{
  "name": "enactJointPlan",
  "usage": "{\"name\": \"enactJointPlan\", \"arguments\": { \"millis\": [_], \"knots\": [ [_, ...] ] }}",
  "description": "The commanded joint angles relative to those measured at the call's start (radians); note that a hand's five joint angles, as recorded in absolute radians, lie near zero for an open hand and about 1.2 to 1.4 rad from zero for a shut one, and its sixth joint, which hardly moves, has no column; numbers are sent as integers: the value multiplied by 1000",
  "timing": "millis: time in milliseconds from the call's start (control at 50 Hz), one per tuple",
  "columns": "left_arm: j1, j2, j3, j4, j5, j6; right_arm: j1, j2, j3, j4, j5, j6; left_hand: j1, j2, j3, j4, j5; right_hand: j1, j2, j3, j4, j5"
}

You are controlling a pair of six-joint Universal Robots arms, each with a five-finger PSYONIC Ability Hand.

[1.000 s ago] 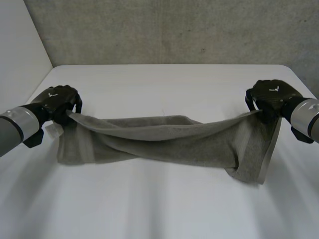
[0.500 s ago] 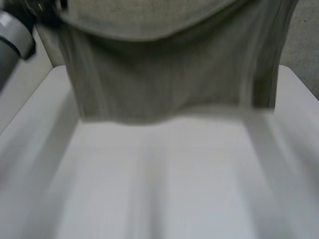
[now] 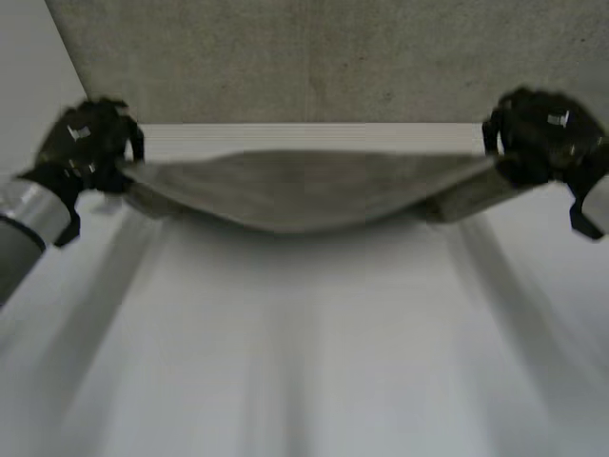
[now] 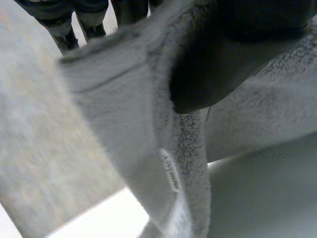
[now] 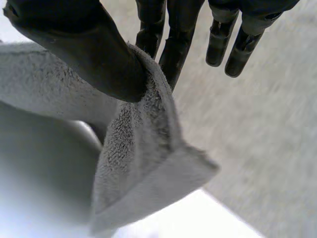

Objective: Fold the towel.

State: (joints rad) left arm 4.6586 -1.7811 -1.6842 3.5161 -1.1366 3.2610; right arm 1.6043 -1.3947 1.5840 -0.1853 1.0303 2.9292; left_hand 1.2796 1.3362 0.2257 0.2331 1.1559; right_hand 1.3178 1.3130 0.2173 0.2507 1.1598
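A grey towel (image 3: 295, 190) hangs stretched between my two hands above the far part of the white table (image 3: 304, 362), sagging in the middle. My left hand (image 3: 88, 143) pinches the towel's left corner; in the left wrist view the thumb (image 4: 233, 54) presses the towel (image 4: 129, 114) against the fingers. My right hand (image 3: 542, 133) pinches the right corner; in the right wrist view its thumb (image 5: 84, 49) clamps the towel (image 5: 143, 163) against the fingers (image 5: 168, 34), with a folded corner hanging below.
A grey wall (image 3: 314, 57) stands behind the table's far edge. The table's left edge runs beside my left arm (image 3: 24, 228).
Both hands swung the towel up from the table, then brought it forward and down. It now hangs flat and stretched near the far edge instead of twisted across the middle.
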Motion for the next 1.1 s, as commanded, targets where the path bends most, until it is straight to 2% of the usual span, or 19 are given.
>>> {"name": "enactJointPlan", "arguments": {
  "millis": [20, 120, 160, 240, 280, 360, 520, 640, 680, 740, 780, 800, 820, 840, 860, 880, 960, 1100],
  "knots": [
    [3, 57, -144, -28, 21, 46, -29, -24, 142, 10, -44, -54, 117, 60, -51, -59, 66, 78, 83, -43, -76, 62],
    [46, 179, -204, -75, 29, 45, -50, -145, 182, 38, -61, -58, 117, 60, -51, -59, 66, 78, 83, -43, -76, 62],
    [66, 232, -218, -98, 44, 45, -99, -257, 172, 110, -73, -56, 117, 60, -51, -59, 66, 78, 83, -43, -76, 62],
    [135, 379, -239, -192, 118, 37, -138, -337, 140, 205, -104, -56, 117, 60, -51, -59, 66, 78, 83, -43, -76, 62],
    [156, 409, -239, -221, 141, 36, -164, -386, 104, 301, -146, -51, 117, 60, -51, -59, 66, 78, 83, -43, -76, 62],
    [204, 460, -241, -272, 190, 33, -173, -398, 85, 362, -171, -56, 117, 60, -51, -59, 66, 78, 83, -43, -76, 62],
    [204, 411, -235, -266, 198, 34, -173, -365, 67, 388, -164, -62, 117, 60, -51, -59, 66, 78, 83, -43, -76, 62],
    [183, 257, -152, -259, 183, 40, -153, -257, 10, 380, -128, -62, 117, 60, -51, -59, 66, 78, 83, -43, -76, 62],
    [174, 208, -128, -259, 181, 37, -114, -154, -34, 377, -90, -64, 117, 60, -51, -59, 66, 78, 83, -43, -76, 62],
    [144, 110, -60, -258, 173, 37, -81, -101, -64, 374, -58, -73, 117, 60, -51, -59, 66, 78, 83, -43, -76, 62],
    [125, 59, -25, -258, 157, 37, -9, 6, -128, 371, 25, -114, 117, 60, -51, -59, 66, 78, 83, -43, -76, 62],
    [103, 8, 12, -259, 125, 40, -9, 6, -128, 371, 25, -114, 117, 60, -51, -59, 66, 78, 83, -43, -76, 62],
    [103, 8, 12, -259, 124, 40, 26, 61, -157, 371, 69, -145, 117, 60, -51, -59, 66, 78, 83, -43, -76, 62],
    [80, -41, 50, -262, 86, 42, 57, 109, -186, 372, 112, -177, 117, 60, -51, -59, 66, 78, 83, -43, -76, 62],
    [56, -88, 92, -266, 49, 42, 57, 109, -187, 372, 113, -177, 117, 60, -51, -59, 66, 78, 83, -43, -76, 62],
    [55, -89, 92, -266, 49, 42, 77, 150, -214, 372, 141, -203, 117, 60, -51, -59, 66, 78, 83, -43, -76, 62],
    [17, -220, 211, -275, -24, 43, 101, 229, -260, 369, 174, -223, 117, 60, -51, -59, 66, 78, 83, -43, -76, 62],
    [9, -345, 327, -296, -43, 45, 120, 367, -341, 301, 201, -223, 117, 60, -51, -59, 66, 78, 83, -43, -76, 62]
  ]
}}
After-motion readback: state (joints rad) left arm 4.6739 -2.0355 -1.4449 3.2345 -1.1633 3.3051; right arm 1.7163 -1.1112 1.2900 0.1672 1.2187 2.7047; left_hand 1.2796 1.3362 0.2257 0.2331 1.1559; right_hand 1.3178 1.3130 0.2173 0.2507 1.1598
